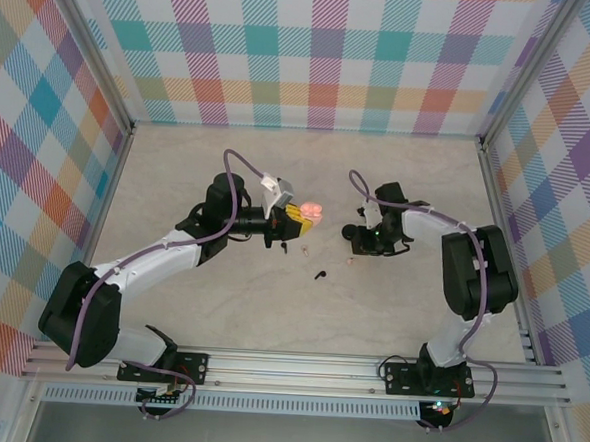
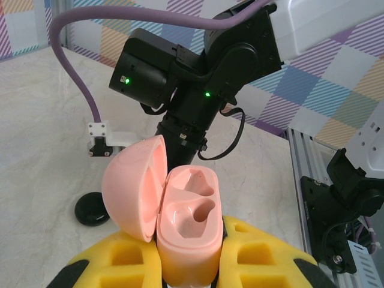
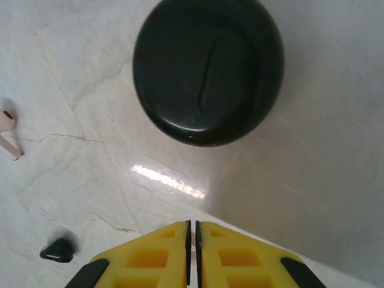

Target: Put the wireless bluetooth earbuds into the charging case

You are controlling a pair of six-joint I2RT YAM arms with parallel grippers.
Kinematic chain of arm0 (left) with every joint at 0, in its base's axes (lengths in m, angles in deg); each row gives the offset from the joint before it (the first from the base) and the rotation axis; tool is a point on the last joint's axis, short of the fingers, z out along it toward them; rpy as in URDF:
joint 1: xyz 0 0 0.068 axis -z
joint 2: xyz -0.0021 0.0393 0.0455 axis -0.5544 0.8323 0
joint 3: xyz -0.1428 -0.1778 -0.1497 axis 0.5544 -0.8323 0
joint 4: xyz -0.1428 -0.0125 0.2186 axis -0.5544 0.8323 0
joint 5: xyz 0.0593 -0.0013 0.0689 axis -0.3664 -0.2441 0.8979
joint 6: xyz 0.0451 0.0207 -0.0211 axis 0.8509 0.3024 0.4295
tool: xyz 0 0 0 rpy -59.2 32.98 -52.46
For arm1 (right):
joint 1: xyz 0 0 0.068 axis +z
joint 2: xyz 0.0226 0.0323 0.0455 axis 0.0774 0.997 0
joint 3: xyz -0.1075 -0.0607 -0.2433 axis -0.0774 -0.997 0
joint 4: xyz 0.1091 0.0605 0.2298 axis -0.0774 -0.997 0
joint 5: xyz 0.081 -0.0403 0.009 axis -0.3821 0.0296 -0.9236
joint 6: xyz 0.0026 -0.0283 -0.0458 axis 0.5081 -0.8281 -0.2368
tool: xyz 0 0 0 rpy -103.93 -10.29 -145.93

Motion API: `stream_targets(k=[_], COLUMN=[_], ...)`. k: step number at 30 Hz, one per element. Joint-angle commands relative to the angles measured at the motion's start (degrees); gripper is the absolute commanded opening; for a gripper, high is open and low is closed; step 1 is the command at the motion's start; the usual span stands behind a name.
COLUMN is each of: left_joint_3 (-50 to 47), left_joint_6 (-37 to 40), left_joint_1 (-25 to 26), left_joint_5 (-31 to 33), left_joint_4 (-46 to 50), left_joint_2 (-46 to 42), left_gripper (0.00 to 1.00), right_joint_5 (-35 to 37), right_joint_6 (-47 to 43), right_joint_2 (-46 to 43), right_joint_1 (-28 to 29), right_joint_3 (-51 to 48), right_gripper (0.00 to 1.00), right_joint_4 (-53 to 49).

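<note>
L pincer (image 2: 187, 267) clamped on open pink case (image 2: 183, 243). Lid (image 2: 133, 187) swung aside, 2 wells (image 2: 197, 181) empty, facing up, prob. presented so buds can drop in. R pincer (image 3: 192, 252) shut, nothing in it, above table (image 3: 312, 180) near closed black case (image 3: 208, 69). Pale bud (image 3: 6, 129) & black bud (image 3: 58, 250) lie loose on table, unseated.

Pale marbled table (image 1: 269, 320) in the middle, pastel plaid walls (image 1: 325, 53) standing round its far edge and both sides, ribbed aluminium rail (image 1: 296, 364) running along its near edge
</note>
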Motion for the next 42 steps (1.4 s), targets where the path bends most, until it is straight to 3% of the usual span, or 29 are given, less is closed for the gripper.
stream_targets(k=[1, 15, 24, 27, 30, 36, 42], left_joint_3=[-0.72, -0.4, -0.33, -0.24, -0.15, -0.28, -0.46], left_joint_6=[-0.76, -0.81, -0.79, -0.61, -0.48, -0.64, -0.38], left_joint_1=[0.98, 1.27, 1.45, 1.45, 1.45, 1.54, 1.54], left_joint_5=[0.37, 0.55, 0.78, 0.96, 1.09, 1.33, 1.53], left_joint_4=[0.04, 0.14, 0.6, 0.86, 0.86, 0.42, 0.82], left_joint_2=[-1.64, -1.5, -1.66, -1.8, -1.8, -2.08, -2.59], left_gripper=[0.08, 0.08, 0.08, 0.08, 0.08, 0.08, 0.08], right_joint_5=[0.79, 0.88, 5.65, 5.72, 3.41, 5.63, 10.91], right_joint_6=[0.41, -2.06, 0.44, 3.13, 7.23, 20.31, 26.1], right_joint_2=[2.07, 1.46, -1.61, -3.35, -4.55, -3.05, -1.78], right_joint_1=[-0.18, 2.44, 2.77, 2.83, 3.13, 5.25, 8.41], right_joint_3=[2.41, 2.95, 3.57, 3.92, 3.69, 3.96, 4.55], right_gripper=[0.15, 0.19, 0.21, 0.28, 0.42, 0.46, 0.45], right_joint_4=[-1.75, -9.88, -10.73, -10.78, -9.66, -9.23, -10.03])
